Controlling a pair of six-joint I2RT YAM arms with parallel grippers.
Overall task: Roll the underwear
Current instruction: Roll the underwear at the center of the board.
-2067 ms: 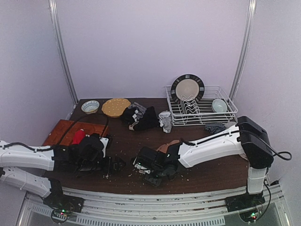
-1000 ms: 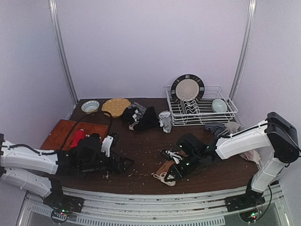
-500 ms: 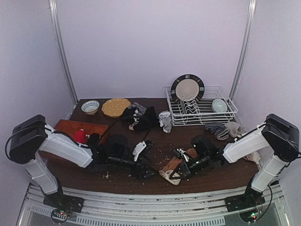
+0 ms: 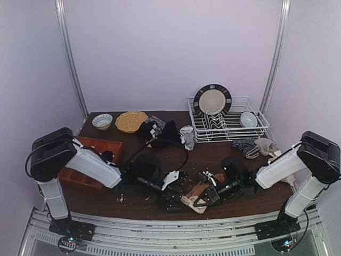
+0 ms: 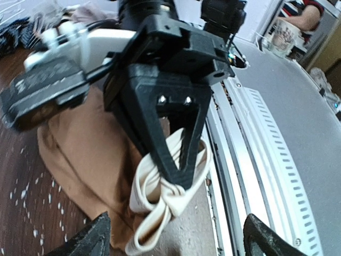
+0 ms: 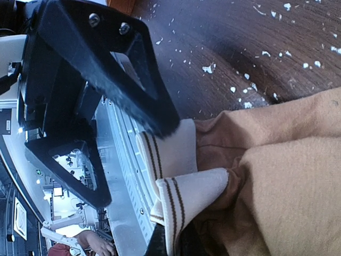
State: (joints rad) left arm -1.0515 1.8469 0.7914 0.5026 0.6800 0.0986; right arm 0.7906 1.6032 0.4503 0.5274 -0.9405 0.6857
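The tan-brown underwear (image 4: 198, 189) lies bunched at the table's front edge, its cream striped waistband (image 6: 184, 200) pulled up. My right gripper (image 4: 205, 196) is shut on that waistband; in the left wrist view its black fingers (image 5: 178, 178) pinch the cream loop (image 5: 160, 205) above the brown cloth (image 5: 80, 154). My left gripper (image 4: 169, 199) stands wide open just left of the waistband, with nothing between its fingertips (image 5: 93, 240). Black underwear (image 4: 162, 133) is piled at the back centre. A light grey one (image 4: 187, 137) lies beside the rack.
A wire dish rack (image 4: 229, 128) with a plate (image 4: 213, 100) and a bowl (image 4: 248, 119) stands back right. A striped sock (image 4: 242, 144) lies before it. At back left are a small bowl (image 4: 102, 121) and a yellow plate (image 4: 131, 121); a red-brown tray (image 4: 98, 149) sits left. Crumbs dot the table.
My left arm has swung right across the table until its open gripper reached the tan underwear. The right gripper has kept its hold on the waistband, shifting slightly right.
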